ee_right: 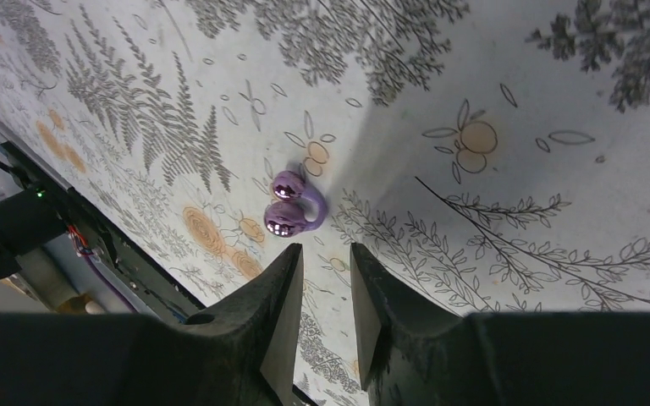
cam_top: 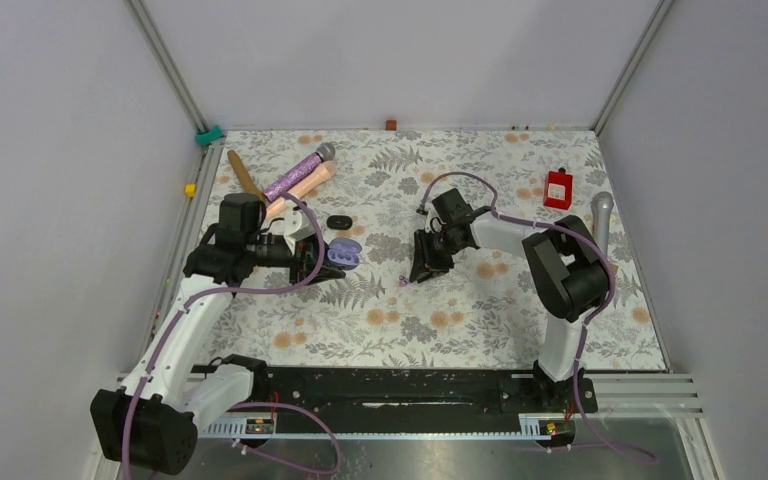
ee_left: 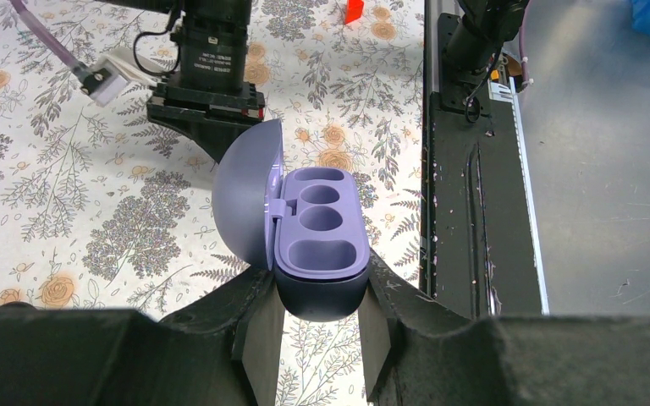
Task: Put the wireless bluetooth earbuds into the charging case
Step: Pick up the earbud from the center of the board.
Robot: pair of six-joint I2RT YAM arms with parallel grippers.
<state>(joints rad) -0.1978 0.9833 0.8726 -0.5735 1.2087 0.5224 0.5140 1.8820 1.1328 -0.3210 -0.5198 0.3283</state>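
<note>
The left claw [ee_left: 320, 293] pinches the matte lilac charging case [ee_left: 317, 245] by its rounded near end. The case's long axis runs away from the claw, its domed lid swung open sideways, its moulded wells facing up. The right claw [ee_right: 326, 258] stands slightly open and empty. A glossy purple earbud [ee_right: 290, 207], two-lobed with a curved bridge, lies on the floral tabletop [ee_right: 516, 85] just beyond its tips.

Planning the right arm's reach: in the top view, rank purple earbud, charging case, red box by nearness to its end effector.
1. Purple earbud, just left of the right end effector.
2. Charging case, farther left.
3. Red box, back right.
</note>
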